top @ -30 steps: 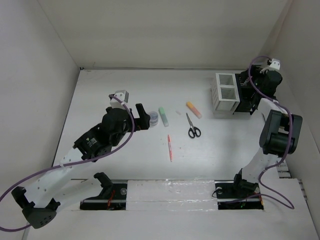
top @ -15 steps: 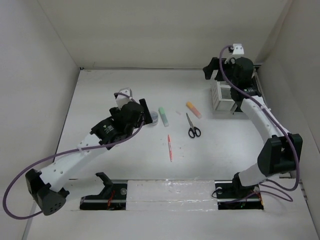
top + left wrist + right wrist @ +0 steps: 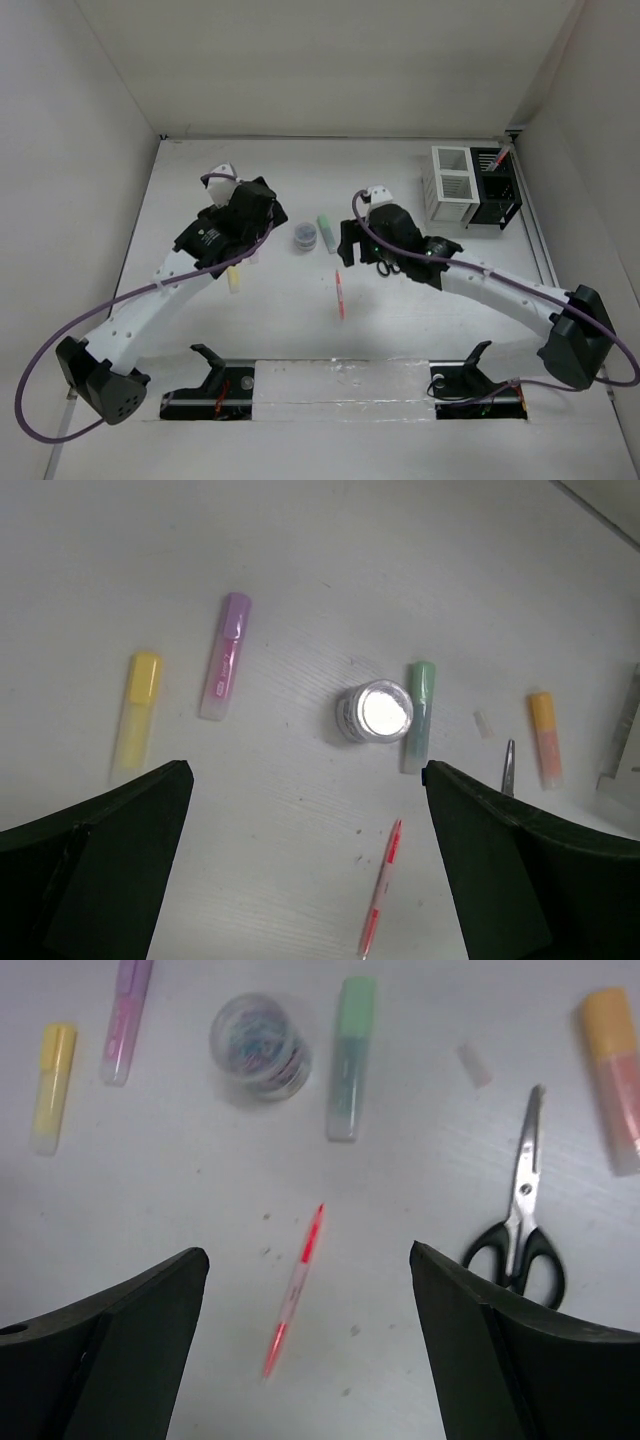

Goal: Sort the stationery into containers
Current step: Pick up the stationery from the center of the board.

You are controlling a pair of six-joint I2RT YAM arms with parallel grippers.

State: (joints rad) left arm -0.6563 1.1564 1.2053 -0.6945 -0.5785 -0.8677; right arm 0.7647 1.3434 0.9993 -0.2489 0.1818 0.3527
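White table (image 3: 400,160): round jar (image 3: 305,236) near centre. From the jar, top view:
- 3 o'clock: green highlighter (image 3: 326,233) just beside; further out, small white stub (image 3: 474,1065), scissors (image 3: 520,1215), orange highlighter (image 3: 612,1075).
- 5 o'clock: red pen (image 3: 339,295).
- 8 o'clock: purple highlighter (image 3: 225,655), yellow highlighter (image 3: 233,279).
- 2 o'clock: white organizer (image 3: 452,185) touching black organizer (image 3: 495,190).

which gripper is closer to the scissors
Right. The right gripper hovers open just beside the scissors, over the red pen. The left gripper sits well to their left, past the green highlighter.
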